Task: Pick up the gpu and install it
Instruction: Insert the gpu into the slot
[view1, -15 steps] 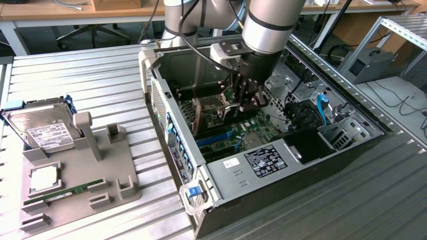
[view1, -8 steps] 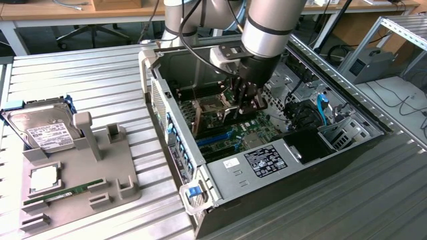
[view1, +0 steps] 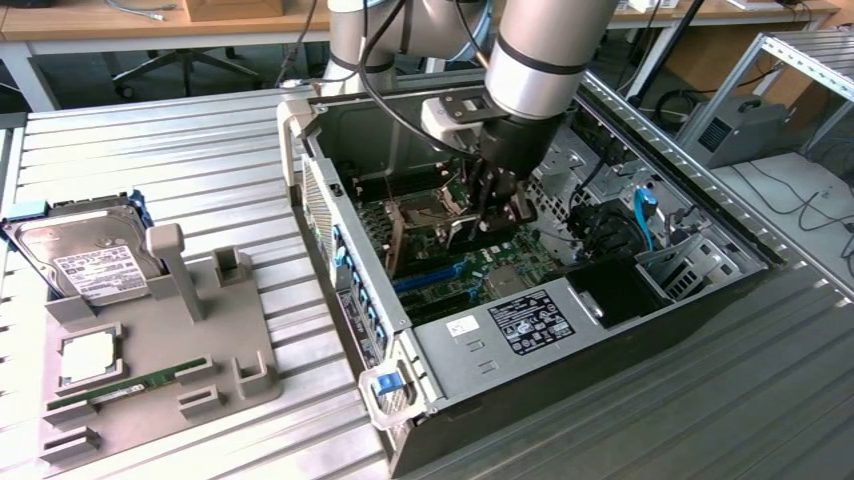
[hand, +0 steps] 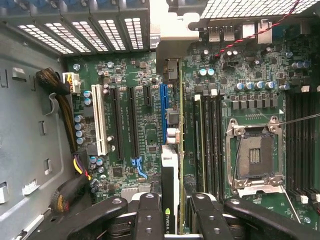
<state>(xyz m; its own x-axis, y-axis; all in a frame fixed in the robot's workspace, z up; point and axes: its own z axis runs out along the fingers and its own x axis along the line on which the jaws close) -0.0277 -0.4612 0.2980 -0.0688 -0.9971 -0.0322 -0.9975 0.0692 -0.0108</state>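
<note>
My gripper (view1: 498, 208) is down inside the open computer case (view1: 441, 400), over the motherboard (view1: 447, 265). It is shut on the gpu (hand: 169, 172), a thin dark card seen edge-on between the black fingers (hand: 150, 215). In the wrist view the card runs the length of the blue expansion slot (hand: 163, 112), right over or beside it. Its silver bracket (hand: 172, 27) reaches the case's rear slot openings. Whether the card sits in the slot I cannot tell. In the exterior view the card is a dark shape (view1: 467, 235) under the gripper, mostly hidden by the arm.
A grey fixture (view1: 200, 340) on the exterior view's left holds a hard drive (view1: 80, 262), a processor chip (view1: 87, 357) and a green memory stick (view1: 130, 384). Inside the case are a bare processor socket (hand: 255, 156), a white slot (hand: 100, 120) and a cable bundle (hand: 62, 95).
</note>
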